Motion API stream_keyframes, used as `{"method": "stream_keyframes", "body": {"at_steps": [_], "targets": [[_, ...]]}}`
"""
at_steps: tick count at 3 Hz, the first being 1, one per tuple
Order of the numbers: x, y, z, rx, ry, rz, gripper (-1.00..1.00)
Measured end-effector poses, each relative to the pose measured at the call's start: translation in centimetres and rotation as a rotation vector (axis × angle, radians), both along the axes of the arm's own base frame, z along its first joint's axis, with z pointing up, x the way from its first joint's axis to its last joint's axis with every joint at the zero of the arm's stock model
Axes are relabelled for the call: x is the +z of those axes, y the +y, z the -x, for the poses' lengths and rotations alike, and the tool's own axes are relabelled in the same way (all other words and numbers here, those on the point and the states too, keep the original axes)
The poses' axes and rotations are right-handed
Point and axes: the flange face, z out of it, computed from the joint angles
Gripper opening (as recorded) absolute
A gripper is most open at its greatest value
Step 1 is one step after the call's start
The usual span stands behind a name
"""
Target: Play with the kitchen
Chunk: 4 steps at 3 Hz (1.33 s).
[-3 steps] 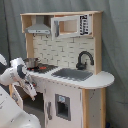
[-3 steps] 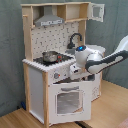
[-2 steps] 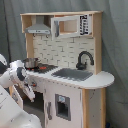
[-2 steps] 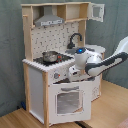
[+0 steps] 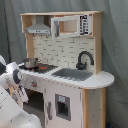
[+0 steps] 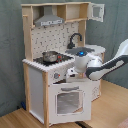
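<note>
Since 1 s ago our arm (image 6: 102,66) dropped toward the kitchen (image 6: 55,75) front; claw (image 6: 71,75) state can't tell, oven door (image 6: 68,102) just below.

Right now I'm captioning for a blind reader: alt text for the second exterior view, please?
A white robot arm reaches from the second exterior view's right to the front of a toy kitchen, just above its oven door. A pot sits on the stove, with a black faucet behind.
</note>
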Motion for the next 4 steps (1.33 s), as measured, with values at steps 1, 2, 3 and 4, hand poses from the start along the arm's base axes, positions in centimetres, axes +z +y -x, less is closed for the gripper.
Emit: {"method": "stream_keyframes", "body": {"at_steps": [1,2,3,4], "targets": [[-1.1,1.8,1.3,-0.029,-0.032,-0.051,-1.00],[-1.7,3.4,2.4,-0.063,-0.066,-0.100,-1.00],[-1.7,4.6,3.0,-0.110,-0.114,-0.155,-1.00],[-1.5,5.9,4.1,-0.149,-0.152,-0.207,-1.00]]}}
